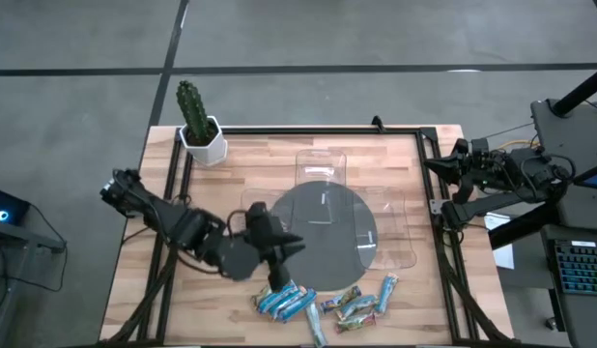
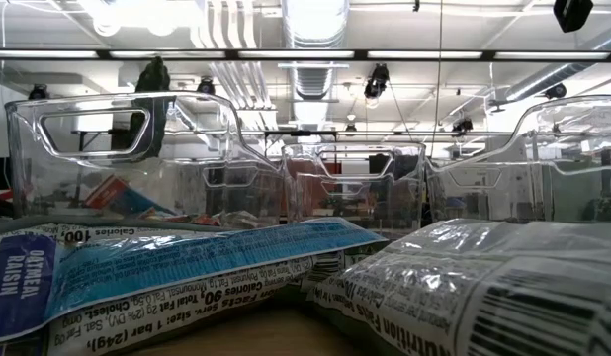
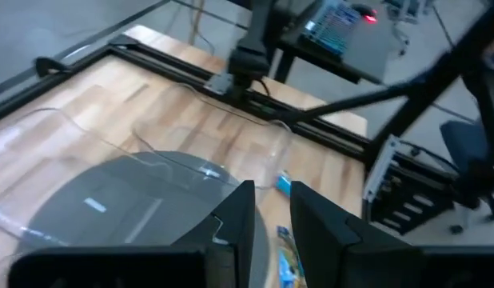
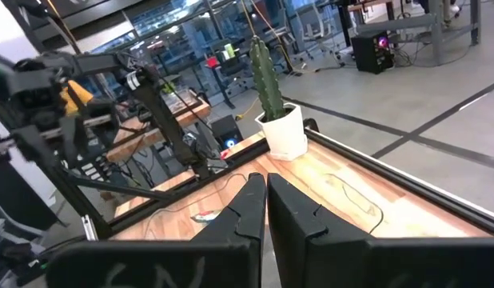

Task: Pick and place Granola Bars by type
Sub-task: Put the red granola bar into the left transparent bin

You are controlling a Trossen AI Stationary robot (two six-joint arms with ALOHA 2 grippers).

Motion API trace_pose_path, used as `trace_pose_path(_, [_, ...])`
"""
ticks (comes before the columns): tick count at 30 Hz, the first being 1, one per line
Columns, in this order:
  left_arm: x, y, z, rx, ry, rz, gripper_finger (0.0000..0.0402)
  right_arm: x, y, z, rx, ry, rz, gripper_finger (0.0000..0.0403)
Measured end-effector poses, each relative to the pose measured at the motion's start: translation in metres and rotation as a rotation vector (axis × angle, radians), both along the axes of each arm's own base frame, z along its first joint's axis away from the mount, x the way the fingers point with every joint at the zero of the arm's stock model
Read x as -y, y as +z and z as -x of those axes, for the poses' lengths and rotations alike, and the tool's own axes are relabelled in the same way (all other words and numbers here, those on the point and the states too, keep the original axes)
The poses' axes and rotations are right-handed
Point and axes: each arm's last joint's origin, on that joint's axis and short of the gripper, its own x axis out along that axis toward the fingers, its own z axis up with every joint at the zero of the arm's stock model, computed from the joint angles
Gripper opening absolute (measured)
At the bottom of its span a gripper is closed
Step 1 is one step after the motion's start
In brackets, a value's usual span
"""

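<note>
Several granola bars in blue, teal and silvery wrappers lie flat on the wood near the table's front edge, in one bunch (image 1: 284,302) and another (image 1: 356,307). The low view shows a blue bar (image 2: 187,262) and a silvery one (image 2: 483,282) up close. My left gripper (image 1: 297,244) (image 3: 271,200) hangs above the table, just far of the left bunch, pointing toward the right edge. Its fingers stand a little apart with nothing between them. My right gripper (image 4: 265,188) is shut and parked above the table near its right edge (image 1: 436,169).
Clear plastic trays (image 1: 321,174) (image 1: 390,227) (image 2: 137,148) stand around a grey round mat (image 1: 327,237) at the table's middle. A potted cactus (image 1: 197,121) stands at the far left corner. A black rail (image 1: 424,222) frames the table.
</note>
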Motion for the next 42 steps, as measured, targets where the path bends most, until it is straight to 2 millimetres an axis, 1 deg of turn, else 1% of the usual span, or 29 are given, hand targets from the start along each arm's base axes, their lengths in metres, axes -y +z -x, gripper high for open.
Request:
trace_pose_path(4, [0.021, -0.008, 0.002, 0.034, -0.081, -0.032, 0.0064, 0.000, 0.001, 0.000, 0.006, 0.002, -0.005, 0.0009])
trace_pose_path(7, [0.032, -0.013, 0.007, 0.041, -0.141, -0.078, 0.0064, 0.000, 0.001, 0.000, 0.008, 0.002, -0.001, 0.0009])
trace_pose_path(10, [0.034, -0.015, 0.014, 0.033, -0.170, -0.113, 0.0064, 0.000, 0.001, 0.000, 0.014, 0.001, -0.019, 0.0008])
trace_pose_path(14, [0.030, -0.006, 0.025, 0.074, -0.201, -0.157, 0.0064, 0.000, 0.001, 0.000, 0.009, 0.003, 0.006, 0.0009])
trace_pose_path(18, [0.018, 0.007, 0.040, 0.144, -0.236, -0.214, 0.0064, -0.001, 0.001, 0.000, 0.007, 0.024, 0.014, 0.0009])
trace_pose_path(21, [0.001, 0.014, 0.054, 0.176, -0.259, -0.226, 0.0064, -0.002, 0.002, -0.001, 0.015, 0.079, 0.022, 0.0009])
trace_pose_path(23, [-0.010, 0.014, 0.065, 0.183, -0.305, -0.212, 0.0064, -0.004, 0.005, -0.001, 0.041, 0.129, 0.032, 0.0009])
trace_pose_path(27, [-0.031, 0.003, 0.086, 0.196, -0.374, -0.164, 0.0064, -0.007, 0.018, -0.004, 0.156, 0.220, 0.072, 0.0009])
trace_pose_path(31, [-0.051, -0.007, 0.105, 0.301, -0.345, -0.142, 0.0064, -0.011, 0.034, -0.011, 0.290, 0.281, 0.123, 0.0009])
trace_pose_path(33, [-0.060, -0.014, 0.114, 0.356, -0.325, -0.126, 0.0057, -0.012, 0.039, -0.015, 0.335, 0.294, 0.127, 0.0009])
trace_pose_path(37, [-0.072, -0.033, 0.131, 0.385, -0.307, -0.106, 0.0013, -0.016, 0.045, -0.028, 0.364, 0.313, 0.125, 0.0009])
trace_pose_path(39, [-0.078, -0.041, 0.139, 0.389, -0.295, -0.096, 0.0004, -0.019, 0.045, -0.036, 0.357, 0.339, 0.123, 0.0009])
trace_pose_path(42, [-0.085, -0.047, 0.150, 0.401, -0.278, -0.083, 0.0001, -0.024, 0.045, -0.051, 0.343, 0.384, 0.088, 0.0008])
